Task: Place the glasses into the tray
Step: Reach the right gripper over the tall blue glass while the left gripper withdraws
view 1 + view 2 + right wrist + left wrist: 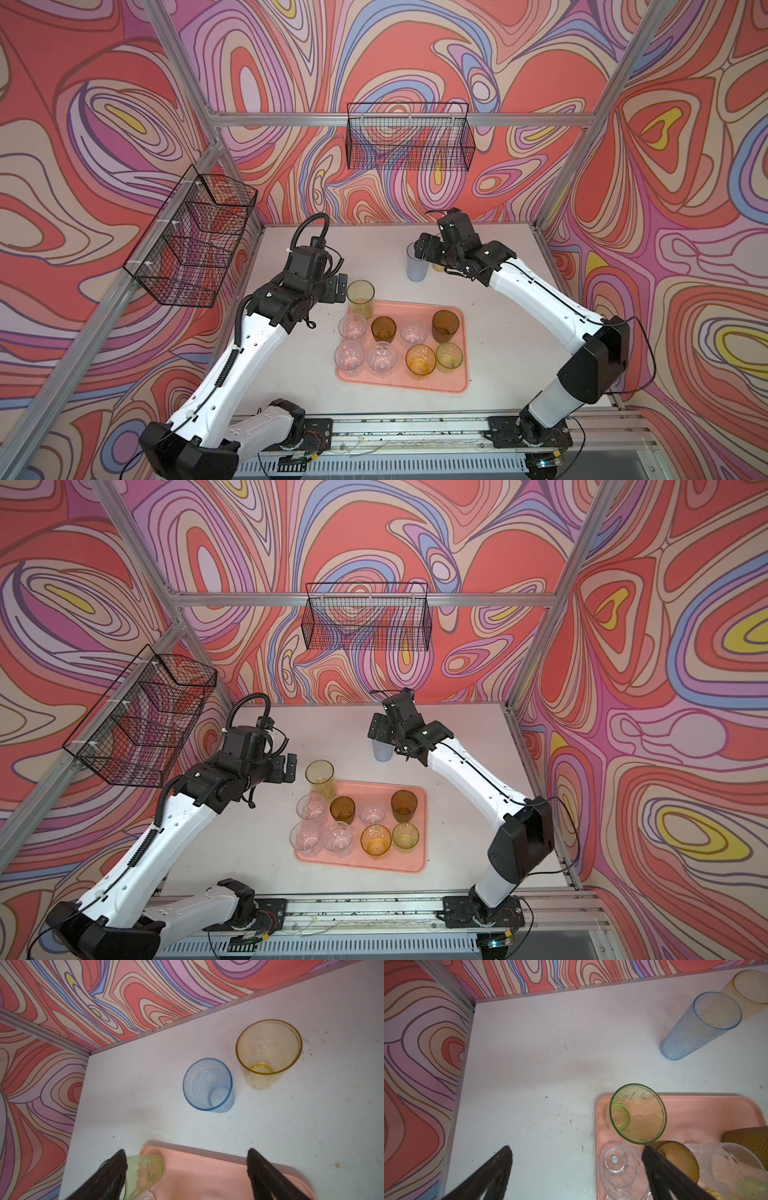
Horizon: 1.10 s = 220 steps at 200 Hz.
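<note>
Hovering spread wide, gripping nothing: left end effector (pixel 577 1147), right end effector (pixel 186 1149).

- Left arm (pixel 232 357) rises from lower left toward the centre; left end effector (pixel 338 286) points right, jaws wide apart.
- Right arm (pixel 540 299) bends from lower right to upper centre; right end effector (pixel 420 248) points left, jaws wide apart.

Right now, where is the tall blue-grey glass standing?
In both top views the blue-grey glass stands upright on the table, beyond the far edge of the tray, near the middle; the orange glass is beside it, on the right arm's side.
</note>
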Motion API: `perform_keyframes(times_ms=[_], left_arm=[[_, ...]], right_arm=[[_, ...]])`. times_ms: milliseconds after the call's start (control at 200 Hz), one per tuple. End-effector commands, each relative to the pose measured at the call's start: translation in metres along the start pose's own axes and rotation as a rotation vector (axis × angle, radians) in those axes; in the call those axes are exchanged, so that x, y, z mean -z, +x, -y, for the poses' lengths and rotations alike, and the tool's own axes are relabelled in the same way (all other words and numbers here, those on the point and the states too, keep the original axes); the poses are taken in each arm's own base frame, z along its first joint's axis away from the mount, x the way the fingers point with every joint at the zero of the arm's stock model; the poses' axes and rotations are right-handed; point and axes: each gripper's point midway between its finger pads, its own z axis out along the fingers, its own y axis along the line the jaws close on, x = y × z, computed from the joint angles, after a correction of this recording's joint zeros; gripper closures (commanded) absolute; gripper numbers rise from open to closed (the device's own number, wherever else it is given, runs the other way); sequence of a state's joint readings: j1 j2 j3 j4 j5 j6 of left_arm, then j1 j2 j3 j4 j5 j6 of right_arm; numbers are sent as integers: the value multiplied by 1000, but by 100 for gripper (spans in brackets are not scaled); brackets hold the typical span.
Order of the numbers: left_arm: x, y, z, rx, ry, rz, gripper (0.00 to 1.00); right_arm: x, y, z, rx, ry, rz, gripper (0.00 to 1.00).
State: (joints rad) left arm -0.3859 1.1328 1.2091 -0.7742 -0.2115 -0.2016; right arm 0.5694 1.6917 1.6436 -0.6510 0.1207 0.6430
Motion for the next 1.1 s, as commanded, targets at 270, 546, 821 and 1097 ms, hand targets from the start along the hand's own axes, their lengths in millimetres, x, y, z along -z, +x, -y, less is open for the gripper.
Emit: perform_keyframes(times_ms=[270, 546, 821, 1097], left_arm=[[-7, 2, 8, 14, 39, -18, 0], [-9, 6, 7, 9, 31, -31, 0], [-11, 7, 5, 13, 23, -27, 0], [-13, 10, 8, 10, 30, -48, 0]], right_arm=[[-53, 4, -13, 163, -19, -161, 32], [-85, 4, -5, 210, 7, -190, 44], [-106, 11, 5, 254, 49, -203, 50], [-121, 17, 8, 268, 63, -230, 56]])
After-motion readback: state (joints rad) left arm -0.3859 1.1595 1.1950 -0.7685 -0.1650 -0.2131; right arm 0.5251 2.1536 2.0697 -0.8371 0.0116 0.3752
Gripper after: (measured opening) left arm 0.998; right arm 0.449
